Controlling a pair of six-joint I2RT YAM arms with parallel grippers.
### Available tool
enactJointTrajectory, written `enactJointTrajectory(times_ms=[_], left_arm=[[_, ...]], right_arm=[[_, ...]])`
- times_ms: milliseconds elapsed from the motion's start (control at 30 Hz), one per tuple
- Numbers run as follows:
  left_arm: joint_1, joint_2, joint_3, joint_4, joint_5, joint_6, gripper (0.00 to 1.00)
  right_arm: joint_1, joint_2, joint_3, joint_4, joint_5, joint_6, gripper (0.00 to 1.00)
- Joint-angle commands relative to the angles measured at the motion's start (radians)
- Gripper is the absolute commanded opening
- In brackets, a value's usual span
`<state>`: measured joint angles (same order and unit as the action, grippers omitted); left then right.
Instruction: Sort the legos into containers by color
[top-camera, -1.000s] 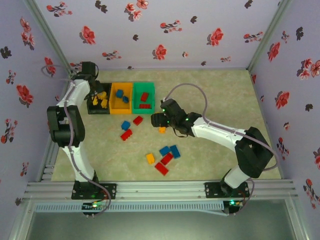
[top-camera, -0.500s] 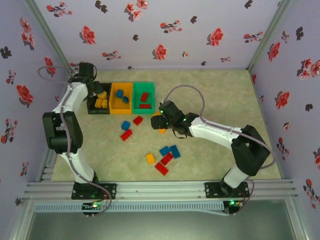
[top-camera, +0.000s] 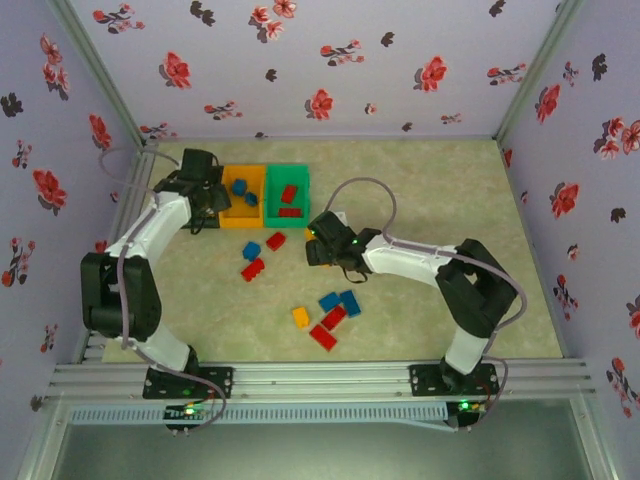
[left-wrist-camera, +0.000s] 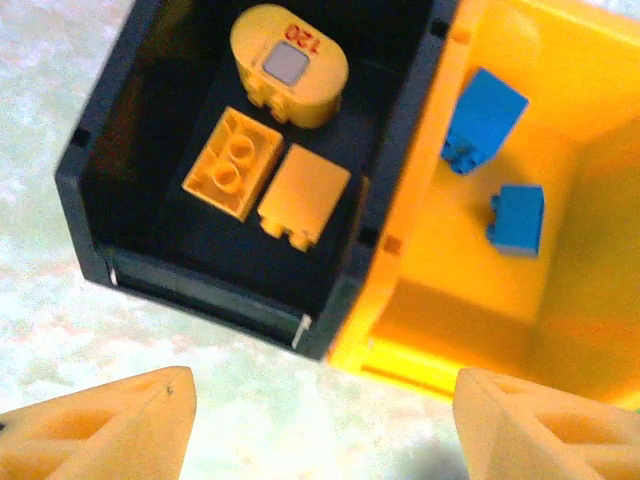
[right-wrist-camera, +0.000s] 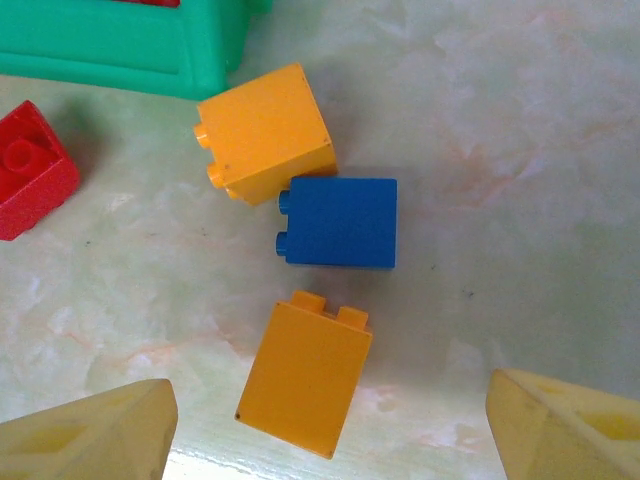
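above black bin (left-wrist-camera: 96, 150), left gripper (left-wrist-camera: 322, 385) spread, empty

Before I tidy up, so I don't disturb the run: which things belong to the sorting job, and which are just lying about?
Job:
- black plastic bin
- orange-yellow plastic bin
- green plastic bin
- small red, blue and yellow-orange plastic bricks, sorted and loose

Not part of it:
- flowered walls
- grey arm cable
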<state>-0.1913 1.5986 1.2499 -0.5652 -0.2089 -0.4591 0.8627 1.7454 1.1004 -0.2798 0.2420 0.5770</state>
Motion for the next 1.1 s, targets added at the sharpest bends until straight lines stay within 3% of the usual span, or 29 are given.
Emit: enactJointTrajectory(times_ms=[0,300,933,1067], left_arm=[[-0.040,-0.061,-0.041,0.022,0.002,0.015,0.70],[-0.136,-0.140,-0.146,0.031,-0.003,-0.036,0.70],[-0.138,-0.224,-0.168,-0.008,-0.024,-0.040,0.71],[-0.139,-0.227,-0.165,-0.015,-0.024,-0.042,0.71]], right_arm=[[0.005,0.031,0.043,-0.020,0.043,0.029,0.82],[-0.023,0.193,0.232,-0.159,0.072,-0.014,0.79],[-0.072,0.347,0.349,-0.194,0.068,-0.063,0.60],[-0.075,0.359,0.362,-0.195,0.058,-0.069,0.52]])
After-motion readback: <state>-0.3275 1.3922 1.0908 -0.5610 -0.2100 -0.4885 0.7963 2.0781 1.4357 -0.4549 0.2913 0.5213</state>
